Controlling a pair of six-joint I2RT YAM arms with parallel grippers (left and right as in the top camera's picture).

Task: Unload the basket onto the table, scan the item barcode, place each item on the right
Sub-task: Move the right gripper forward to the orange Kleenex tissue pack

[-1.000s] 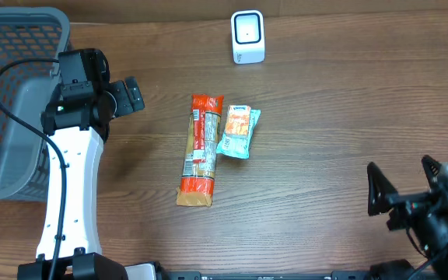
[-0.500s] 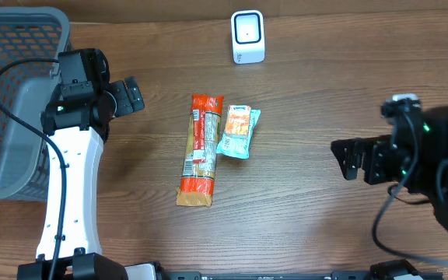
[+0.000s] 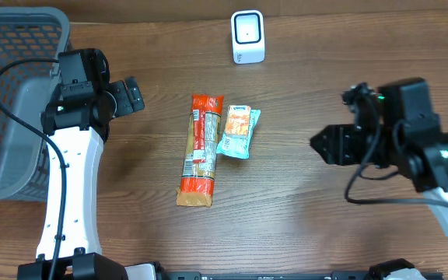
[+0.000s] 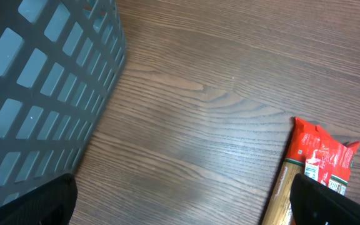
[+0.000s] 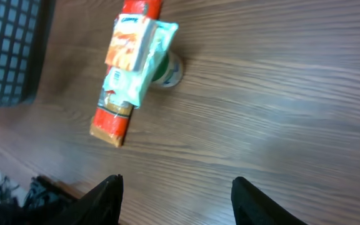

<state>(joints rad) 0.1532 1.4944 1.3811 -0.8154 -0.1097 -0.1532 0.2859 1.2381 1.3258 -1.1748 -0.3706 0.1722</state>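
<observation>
Wood-grain desk point(image 3: 309, 78), brown, seen from overhead. Grey mesh basket point(image 3: 6, 117) sits at the desk's left edge, up by the far-left corner. White scanner point(image 3: 248, 36) stands near the far edge, approx mid-width.

Items lie flat mid-desk, well apart from the scanner. Long red pkt point(image 3: 201, 152) runs far-to-near, w/ a small teal pkt point(image 3: 237, 132) touching its right side along the far half. From the R wrist cam the small one looks to overlap the long one, can't say for sure. Printed labels show on both; barcode too small to make out.

L gripper point(image 3: 131, 96) hangs btwn basket and pkts, nearer the basket, fingers spread wide, nothing btwn them. L wrist cam shows both fingertips point(image 4: 49, 200) at the frame's bottom corners, w/ bare desk and the red pkt's end beyond.

R gripper point(image 3: 325, 145) hovers over the desk's right half, pointing toward the pkts but well apart from them. Its fingers point(image 5: 108, 200) are partly apart, holding nothing.
</observation>
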